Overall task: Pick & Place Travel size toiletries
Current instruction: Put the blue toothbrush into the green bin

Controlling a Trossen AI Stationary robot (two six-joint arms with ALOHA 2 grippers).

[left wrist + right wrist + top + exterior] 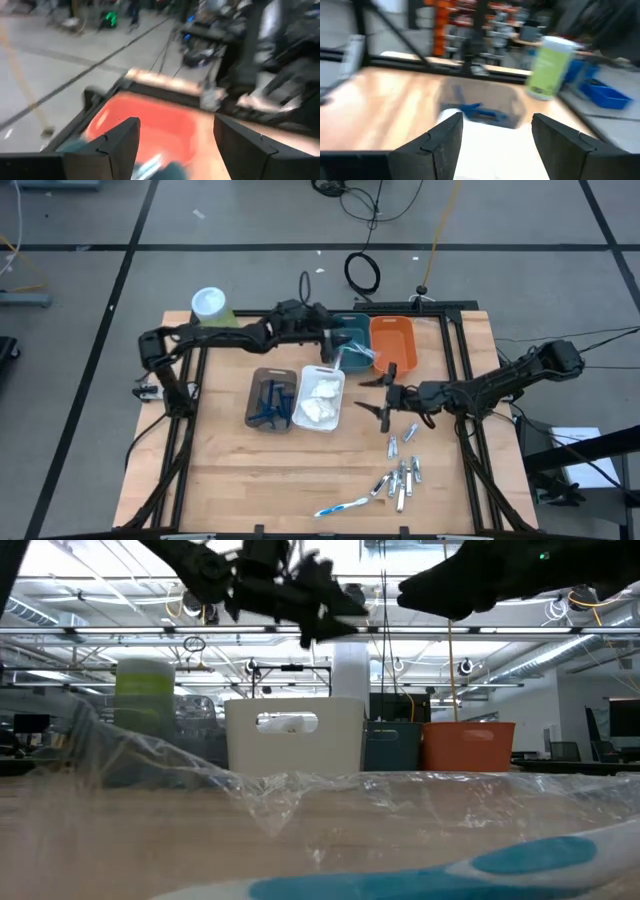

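A drop-off appears to be in hand: the left gripper (335,345) is held over the teal bin (350,337) with fingers parted and nothing gripped, a clear-wrapped toothbrush (358,357) seen at the bin's edge just beside it. The right gripper (377,395) is also open and empty, near the silvery tubes (402,470) — roughly eight are scattered on the table (230,480), with one blue toothbrush (342,506) lying nearer the front edge. Next, a descent onto one tube is probably called for; four bins are counted — brown (270,400), white (322,397), teal, orange (392,343).
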